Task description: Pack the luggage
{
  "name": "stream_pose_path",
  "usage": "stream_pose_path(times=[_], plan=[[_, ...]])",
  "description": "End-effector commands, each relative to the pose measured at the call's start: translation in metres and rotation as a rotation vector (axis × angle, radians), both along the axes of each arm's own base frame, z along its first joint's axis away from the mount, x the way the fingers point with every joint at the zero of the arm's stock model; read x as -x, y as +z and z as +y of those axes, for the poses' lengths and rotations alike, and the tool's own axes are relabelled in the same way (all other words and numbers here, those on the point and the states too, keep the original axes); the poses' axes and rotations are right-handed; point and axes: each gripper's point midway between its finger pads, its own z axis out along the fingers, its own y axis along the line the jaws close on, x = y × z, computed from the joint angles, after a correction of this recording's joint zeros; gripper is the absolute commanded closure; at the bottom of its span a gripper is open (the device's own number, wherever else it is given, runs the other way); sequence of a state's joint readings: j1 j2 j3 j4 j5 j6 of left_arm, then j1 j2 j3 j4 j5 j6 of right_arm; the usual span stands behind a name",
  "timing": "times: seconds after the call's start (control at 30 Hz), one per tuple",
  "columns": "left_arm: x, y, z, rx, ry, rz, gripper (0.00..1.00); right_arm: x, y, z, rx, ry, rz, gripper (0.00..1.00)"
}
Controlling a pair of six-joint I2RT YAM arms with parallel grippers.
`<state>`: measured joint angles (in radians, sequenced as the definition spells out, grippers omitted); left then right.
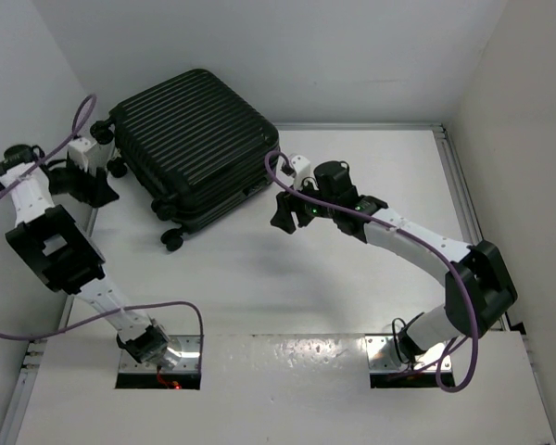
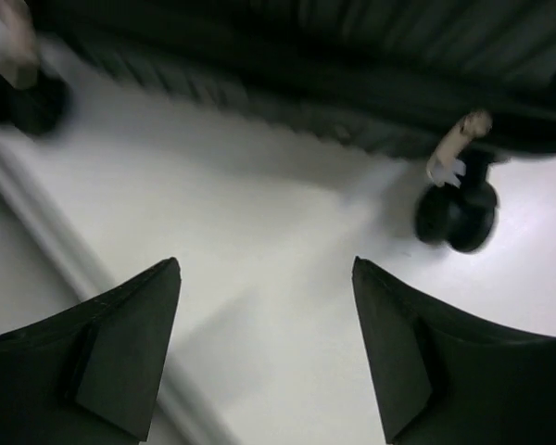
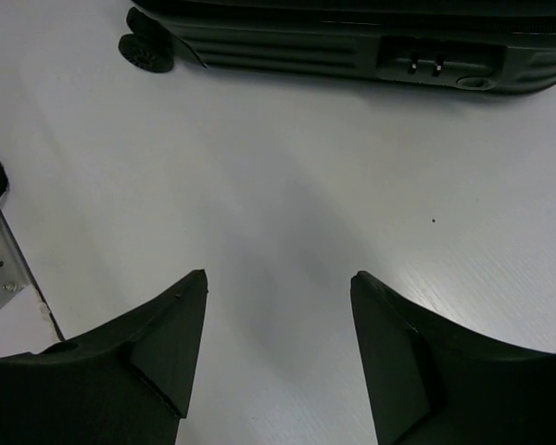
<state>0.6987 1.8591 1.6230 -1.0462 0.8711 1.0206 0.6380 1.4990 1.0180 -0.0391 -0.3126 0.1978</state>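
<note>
Luggage (image 1: 195, 144) lies shut and flat at the desk's (image 1: 352, 278) far-left corner. I judge it rigid, bulky and slick-ribbed, apt to roll on its wheels (image 1: 173, 241), so I'd grip the seam edge by the lock (image 3: 424, 65). Left hand (image 1: 82, 178) at the wheel end and right hand (image 1: 285, 215) facing the lock side both gape wide and empty; only the right wrist view shows that lock, and both wrist views show wheels close up.

The luggage (image 2: 352, 83) fills the top of the view as a dark, blurred, ribbed shell. Under its right end a small black wheel (image 2: 456, 218) touches the white bench (image 2: 259, 213), with a pale fitting (image 2: 456, 139) just above it. A second wheel (image 2: 23, 100) sits blurred under its left end. Below the luggage the left claw (image 2: 265, 269) stands with its fingers (image 2: 120, 362) apart, only bare bench between them.
</note>
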Motion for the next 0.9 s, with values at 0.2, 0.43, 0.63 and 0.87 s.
stream_pose_path(times=[0.2, 0.43, 0.63, 0.87], plan=[[0.065, 0.035, -0.093, -0.293, -0.433, -0.046, 0.10, -0.013, 0.025, 0.001, 0.014, 0.003, -0.106, 0.36], [0.033, 0.066, -0.042, -0.106, -0.124, -0.113, 0.13, -0.008, 0.025, -0.001, 0.003, -0.004, -0.090, 0.35], [0.068, 0.039, -0.068, -0.140, -0.247, -0.050, 0.11, -0.006, 0.025, -0.004, 0.019, -0.001, -0.098, 0.35], [0.080, 0.060, -0.119, -0.135, -0.331, -0.113, 0.01, -0.002, 0.020, -0.008, 0.035, 0.004, -0.094, 0.35]])
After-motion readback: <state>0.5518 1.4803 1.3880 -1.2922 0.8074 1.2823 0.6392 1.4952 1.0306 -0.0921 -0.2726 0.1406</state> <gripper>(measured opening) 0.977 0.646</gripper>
